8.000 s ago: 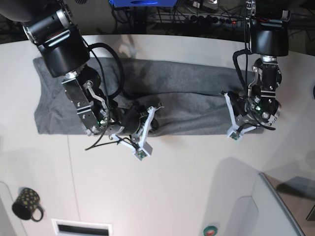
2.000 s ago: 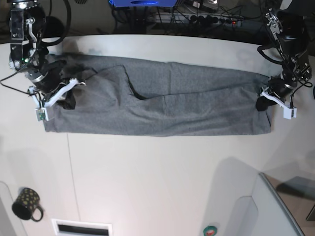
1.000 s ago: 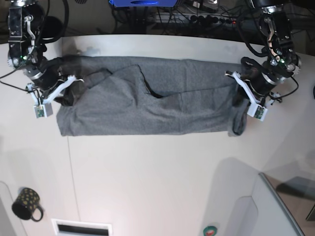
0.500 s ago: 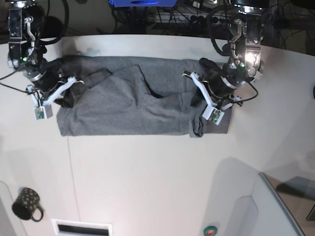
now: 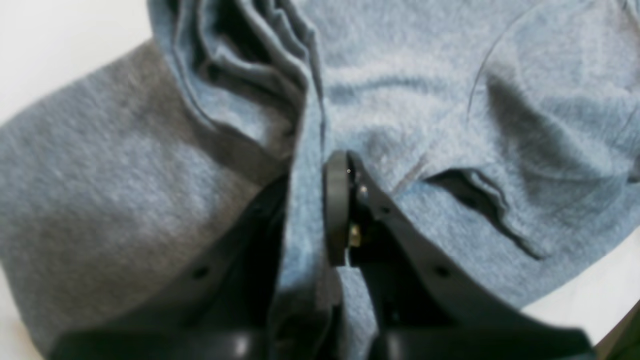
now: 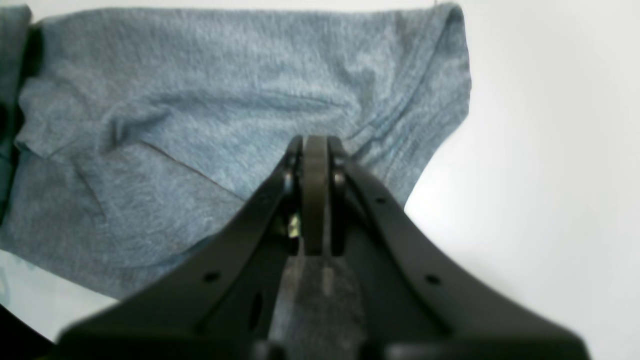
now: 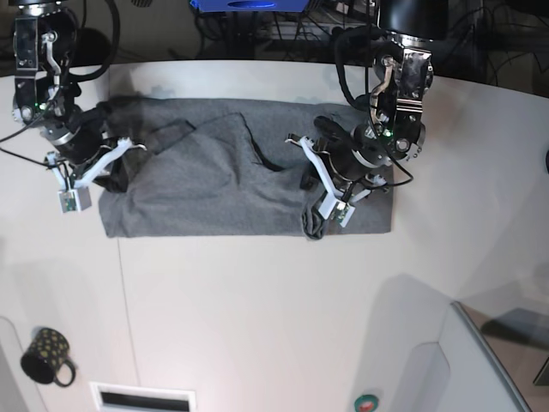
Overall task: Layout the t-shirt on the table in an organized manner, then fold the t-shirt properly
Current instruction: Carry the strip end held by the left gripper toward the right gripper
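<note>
The grey t-shirt (image 7: 214, 184) lies as a long band across the far part of the white table (image 7: 257, 309). My left gripper (image 7: 316, 199) (image 5: 314, 167) is shut on a bunched fold of the t-shirt (image 5: 450, 100), and the shirt's right end is doubled over its middle. The dark pad (image 5: 336, 210) presses the cloth from the right. At the shirt's left end my right gripper (image 7: 93, 170) (image 6: 315, 142) is shut, its tips on a seam of the t-shirt (image 6: 225, 100). Grey cloth shows between its fingers.
A dark dotted mug (image 7: 47, 356) stands at the near left. A raised white panel (image 7: 489, 369) with a grey edge fills the near right corner. A small green and red thing (image 7: 366, 401) and a slot (image 7: 141, 397) sit at the front edge.
My left gripper has moved left across the table, dragging the shirt's right end over the middle, so the band is shorter. The right gripper has moved to the shirt's left end.
</note>
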`<state>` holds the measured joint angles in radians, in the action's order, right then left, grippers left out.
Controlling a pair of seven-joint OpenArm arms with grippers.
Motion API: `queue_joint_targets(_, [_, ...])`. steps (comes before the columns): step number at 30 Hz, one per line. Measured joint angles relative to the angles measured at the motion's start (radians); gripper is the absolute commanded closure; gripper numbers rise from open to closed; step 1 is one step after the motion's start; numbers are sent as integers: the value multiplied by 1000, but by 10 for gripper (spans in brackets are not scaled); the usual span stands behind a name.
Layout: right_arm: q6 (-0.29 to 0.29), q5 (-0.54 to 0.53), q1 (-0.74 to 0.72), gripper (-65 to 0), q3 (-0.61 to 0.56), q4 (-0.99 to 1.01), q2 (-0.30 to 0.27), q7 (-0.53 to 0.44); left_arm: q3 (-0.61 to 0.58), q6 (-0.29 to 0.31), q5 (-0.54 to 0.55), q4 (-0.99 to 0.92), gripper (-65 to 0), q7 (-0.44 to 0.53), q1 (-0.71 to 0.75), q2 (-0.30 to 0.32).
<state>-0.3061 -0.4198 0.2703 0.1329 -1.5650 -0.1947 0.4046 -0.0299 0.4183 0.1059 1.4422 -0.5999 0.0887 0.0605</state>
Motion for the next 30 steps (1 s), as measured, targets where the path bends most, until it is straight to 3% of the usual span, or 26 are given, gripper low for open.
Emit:
queue_joint_targets(17, [0,0,-27,-8,0,1,0,3,-47,-2,-1,0,0,0,-5,-11])
queue_joint_targets(21, [0,0,-27,-8,0,1,0,2,-54,-53,0,0,0,1,-5,-16])
queue_joint_targets(30, [0,0,-28,-8,0,1,0,3,-54,-53,2,-39,0,-3,-39,-13])
